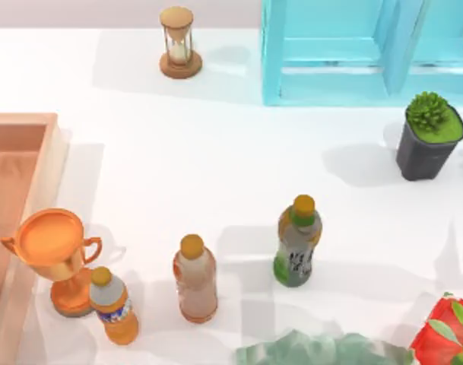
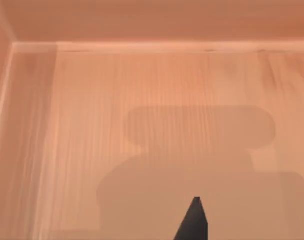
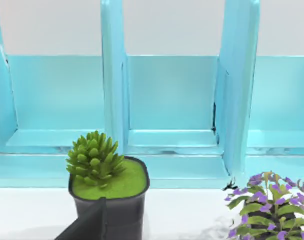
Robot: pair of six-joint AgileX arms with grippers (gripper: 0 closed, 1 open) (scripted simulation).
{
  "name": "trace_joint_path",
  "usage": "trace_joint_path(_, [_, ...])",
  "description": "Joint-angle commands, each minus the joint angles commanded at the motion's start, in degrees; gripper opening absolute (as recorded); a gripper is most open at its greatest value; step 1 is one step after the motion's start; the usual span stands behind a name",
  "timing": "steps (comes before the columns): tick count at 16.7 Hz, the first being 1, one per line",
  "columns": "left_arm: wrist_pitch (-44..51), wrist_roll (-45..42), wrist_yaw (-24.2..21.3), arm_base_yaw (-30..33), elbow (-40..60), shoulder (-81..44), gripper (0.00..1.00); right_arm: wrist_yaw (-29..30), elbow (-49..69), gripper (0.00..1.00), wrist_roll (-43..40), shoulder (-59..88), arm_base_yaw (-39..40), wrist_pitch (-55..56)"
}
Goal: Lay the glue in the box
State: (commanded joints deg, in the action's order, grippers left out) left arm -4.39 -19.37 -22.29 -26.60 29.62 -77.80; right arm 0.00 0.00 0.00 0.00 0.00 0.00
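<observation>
Where the box (image 1: 33,144) is sitting at the table's left edge, the left wrist view is looking straight down onto its bare wooden floor (image 2: 156,135), with one dark fingertip (image 2: 194,222) poking in; whether that claw is open or closed, I cannot tell. The glue is nowhere I can point to. 3 drink bottles (image 1: 195,279) are standing mid-table beside a trophy (image 1: 55,255). The right wrist view is facing a potted succulent (image 3: 104,185) and a blue shelf (image 3: 166,100).

Potted succulent (image 3: 106,190) before blue rack (image 3: 166,100); purple-flowered plant (image 3: 271,207) beside
</observation>
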Motion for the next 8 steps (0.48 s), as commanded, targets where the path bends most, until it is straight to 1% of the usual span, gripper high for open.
trace_joint_path(4, [0.0,0.0,0.0,0.0,0.0,0.0,0.98,0.0,0.0,1.0,0.0,0.0,0.0,0.0])
trace_joint_path(5, [0.0,0.0,0.0,0.0,0.0,0.0,1.0,0.0,0.0,1.0,0.0,0.0,0.0,0.0])
trace_joint_path(8, [0.0,0.0,0.0,0.0,0.0,0.0,1.0,0.0,0.0,1.0,0.0,0.0,0.0,0.0])
